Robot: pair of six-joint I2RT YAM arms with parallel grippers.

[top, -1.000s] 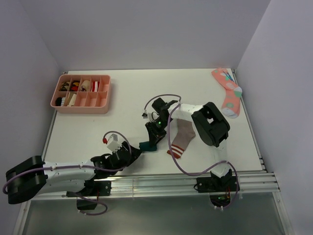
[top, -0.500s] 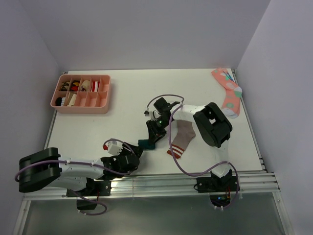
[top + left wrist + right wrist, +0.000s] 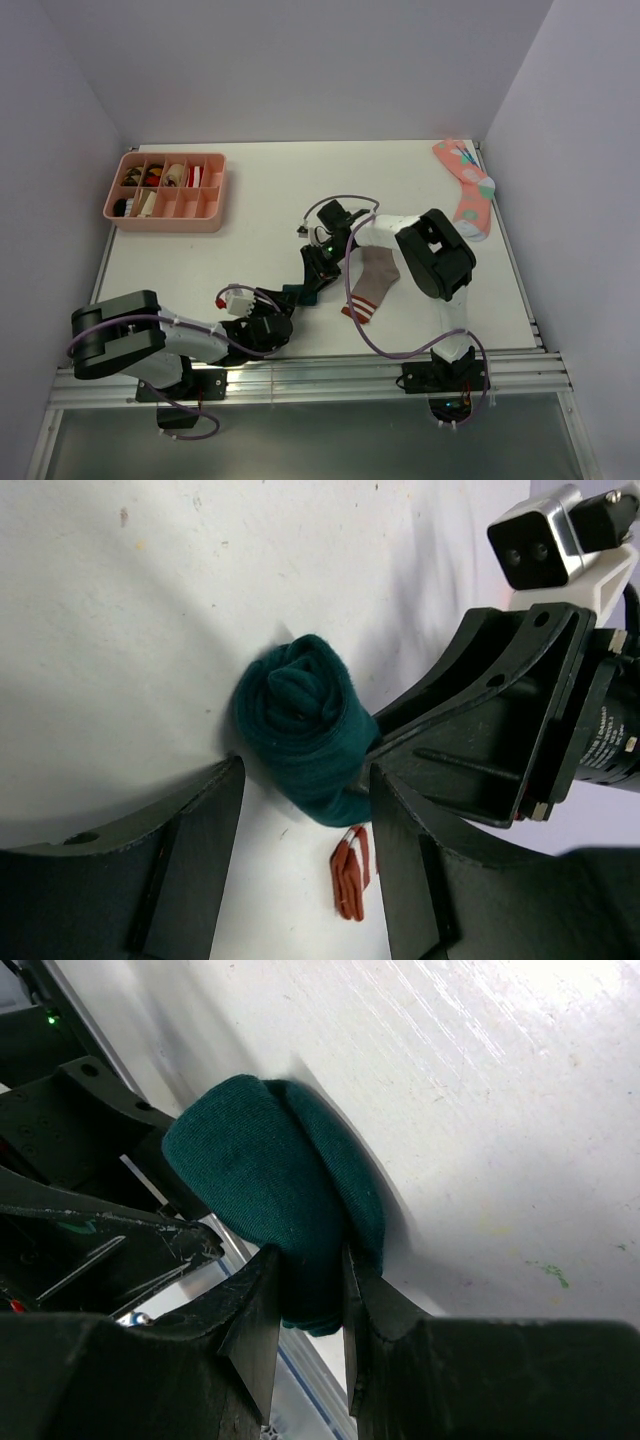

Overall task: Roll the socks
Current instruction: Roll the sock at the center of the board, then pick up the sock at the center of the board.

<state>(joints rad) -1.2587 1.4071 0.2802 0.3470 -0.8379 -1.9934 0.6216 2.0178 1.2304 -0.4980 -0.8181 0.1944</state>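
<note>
Swung nearer now, the left gripper is spread wide at the rolled dark green sock, while the right gripper pinches it so the roll stays tight.

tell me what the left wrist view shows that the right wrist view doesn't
Only left wrist: the brown sock, just its red-striped cuff, beside the rolled green sock; the left gripper, jaws open either side of the roll.
Only right wrist: the right gripper from behind, jaws shut on the roll's near end.
Both: the green sock rolled up on the white table, with the other arm's dark parts close by.
</note>
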